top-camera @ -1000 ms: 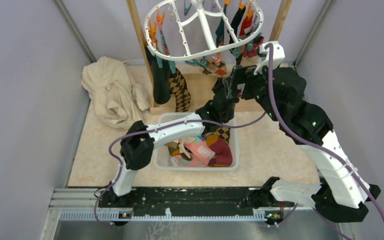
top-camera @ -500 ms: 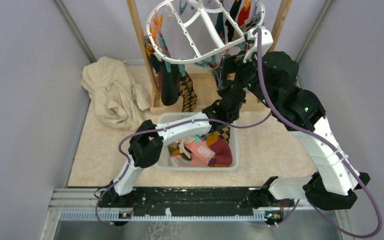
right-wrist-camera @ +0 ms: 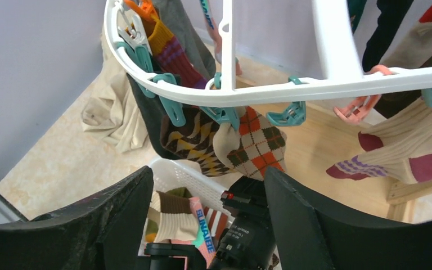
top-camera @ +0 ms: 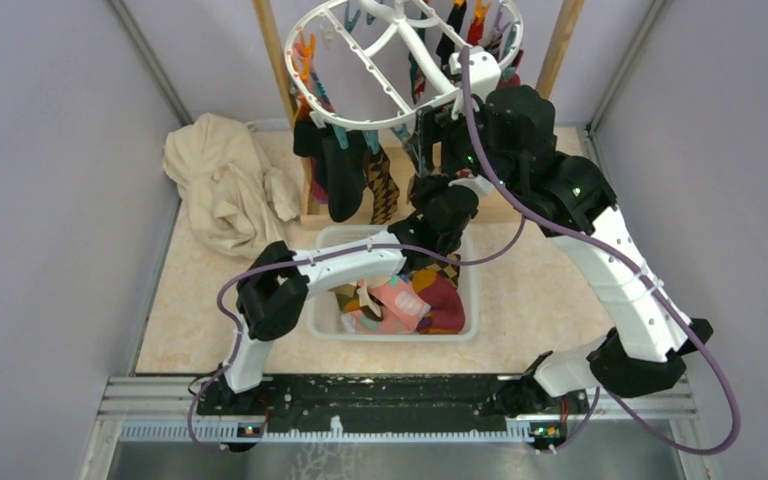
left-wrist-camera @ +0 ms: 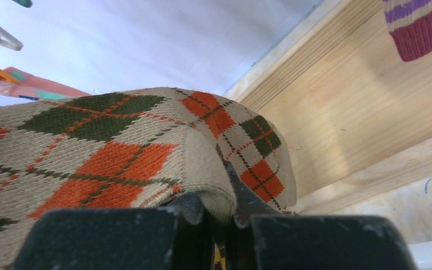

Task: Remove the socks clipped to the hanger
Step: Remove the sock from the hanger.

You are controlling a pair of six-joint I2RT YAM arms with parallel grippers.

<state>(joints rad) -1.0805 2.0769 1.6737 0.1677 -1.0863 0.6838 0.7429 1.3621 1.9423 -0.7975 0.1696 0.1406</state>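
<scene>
At 12 o'clock in the top view, the hanger (top-camera: pixel 358 118) holds clipped socks (top-camera: pixel 340 178). Left pincer (left-wrist-camera: pixel 214 220) is pinching the orange-green argyle sock (left-wrist-camera: pixel 118 152) hanging under a teal clip (right-wrist-camera: pixel 223 115). Right pincer (right-wrist-camera: pixel 207 175) stands spread near the rim.

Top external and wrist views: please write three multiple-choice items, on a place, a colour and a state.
1. The cream cloth lies: A) left of the mesh basket B) under it C) inside it.
2. The argyle sock has diamonds that are: A) blue and white B) pink and black C) orange and green.
3. The left jaws are: A) open and empty B) shut on the argyle sock C) shut on nothing.
Key: A, the top view shows it left of the basket; C, clear in the left wrist view; B, the fabric is pinched between them.
</scene>
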